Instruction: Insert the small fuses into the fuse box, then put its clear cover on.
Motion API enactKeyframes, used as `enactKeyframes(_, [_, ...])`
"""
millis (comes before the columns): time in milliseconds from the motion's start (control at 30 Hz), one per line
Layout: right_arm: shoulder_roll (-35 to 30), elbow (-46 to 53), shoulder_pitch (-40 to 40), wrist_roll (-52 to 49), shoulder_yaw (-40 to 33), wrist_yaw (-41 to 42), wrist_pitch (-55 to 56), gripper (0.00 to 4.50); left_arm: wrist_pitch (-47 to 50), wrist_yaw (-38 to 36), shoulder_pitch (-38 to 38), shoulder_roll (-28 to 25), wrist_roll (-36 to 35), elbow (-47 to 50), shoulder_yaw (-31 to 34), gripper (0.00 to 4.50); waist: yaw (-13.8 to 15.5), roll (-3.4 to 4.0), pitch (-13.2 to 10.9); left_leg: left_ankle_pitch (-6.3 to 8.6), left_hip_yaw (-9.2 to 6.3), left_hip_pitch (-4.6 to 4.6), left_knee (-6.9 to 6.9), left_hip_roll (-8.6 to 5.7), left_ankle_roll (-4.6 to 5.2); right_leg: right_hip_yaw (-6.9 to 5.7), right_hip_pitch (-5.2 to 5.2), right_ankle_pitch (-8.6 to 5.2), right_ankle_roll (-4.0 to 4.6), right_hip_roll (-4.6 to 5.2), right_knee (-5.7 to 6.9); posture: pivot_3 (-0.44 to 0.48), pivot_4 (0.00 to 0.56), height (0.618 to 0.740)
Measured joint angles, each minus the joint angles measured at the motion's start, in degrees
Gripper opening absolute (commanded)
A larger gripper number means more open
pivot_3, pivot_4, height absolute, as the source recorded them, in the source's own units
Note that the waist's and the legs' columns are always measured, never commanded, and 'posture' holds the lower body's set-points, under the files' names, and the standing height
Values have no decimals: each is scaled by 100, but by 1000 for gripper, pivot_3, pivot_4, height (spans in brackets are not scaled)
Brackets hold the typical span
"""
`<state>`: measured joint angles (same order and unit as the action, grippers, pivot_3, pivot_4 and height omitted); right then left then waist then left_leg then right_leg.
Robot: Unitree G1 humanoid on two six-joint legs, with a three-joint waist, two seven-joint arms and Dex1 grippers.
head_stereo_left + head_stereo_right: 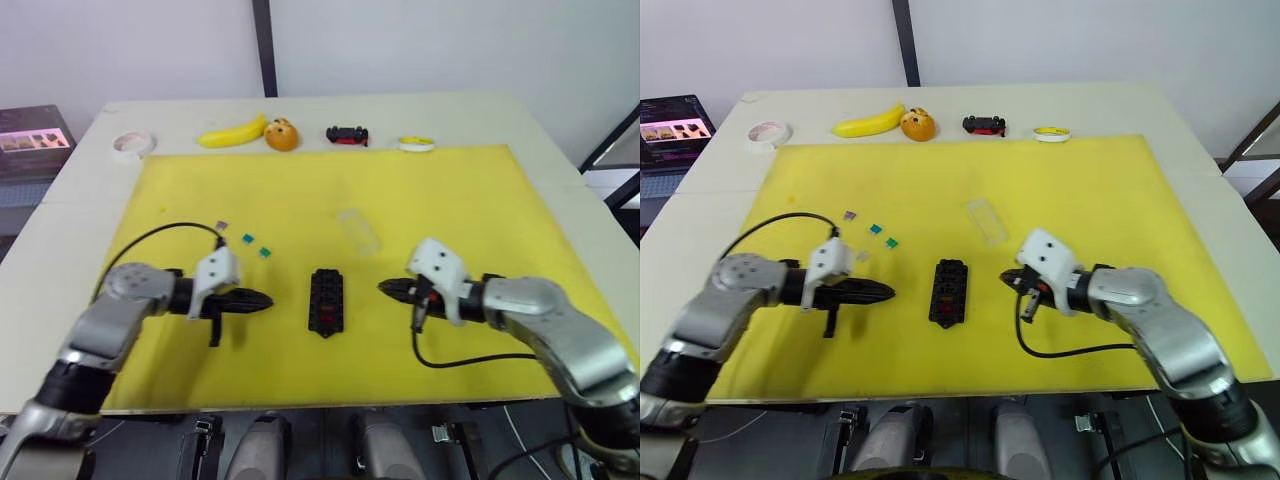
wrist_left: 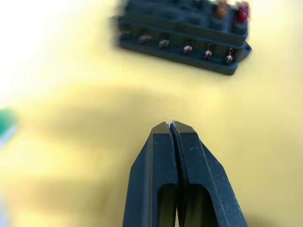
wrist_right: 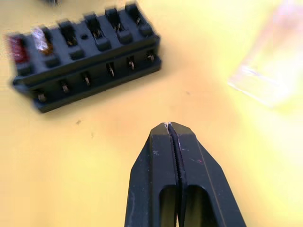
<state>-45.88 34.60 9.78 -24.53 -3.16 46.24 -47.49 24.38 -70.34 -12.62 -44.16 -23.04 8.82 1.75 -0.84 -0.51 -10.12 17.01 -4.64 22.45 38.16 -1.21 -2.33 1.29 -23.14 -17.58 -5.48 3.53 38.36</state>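
The black fuse box (image 1: 327, 302) lies at the middle of the yellow mat (image 1: 470, 190), with a red fuse (image 3: 16, 46) and an amber one (image 3: 40, 39) seated at one end. Four loose small fuses lie to its far left: purple (image 1: 222, 224), teal (image 1: 247, 239), green and clear (image 1: 265, 252). The clear cover (image 1: 358, 229) rests on the mat beyond the box, to its right. My left gripper (image 1: 262, 300) is shut and empty just left of the box. On the box's right side, my right gripper (image 1: 385, 289) is also shut and empty.
Along the table's far side, past the mat, sit a white tape roll (image 1: 131, 146), a banana (image 1: 232, 133), an orange (image 1: 281, 134), a black-and-red toy car (image 1: 347, 135) and a yellow tape roll (image 1: 417, 144). A cable loops from each wrist over the mat.
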Motion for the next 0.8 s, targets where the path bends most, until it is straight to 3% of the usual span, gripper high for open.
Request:
enactKeyframes(233, [-368,0,-1513,-1019,-2726,832,-45,4485,1328,974,1991,-14,-1196,729,2468,4494,14,0,0,6,-2,-25,-1,6,10,1,37,0,0,7,-17,0,150,740])
enactKeyframes(400, [-539,-431,-2171,-1061,-3742,1362,210,4485,2037,1487,2897,139,-1909,633,4207,4494,5,-1,0,13,8,-74,-6,7,19,2,82,-2,0,7,-27,0,150,740])
enactKeyframes(467, [-611,-520,-2169,-1058,-3834,1378,291,4485,2147,1644,3002,170,-2061,564,4508,4494,13,-1,1,14,10,-102,-11,7,20,3,110,-3,1,9,-30,0,150,740])
enactKeyframes(667, [-691,-593,-1791,-1069,-3491,1238,428,4485,2408,1994,3084,273,-2410,823,4503,4494,11,-2,2,15,12,-103,-11,7,18,13,113,-3,1,14,-33,0,150,740])
enactKeyframes(800, [-675,-343,-890,-1361,-2517,918,278,4485,3313,2897,2399,601,-3476,1068,4212,4494,0,5,5,14,12,-101,-9,10,18,16,102,-2,0,15,-25,0,150,740])
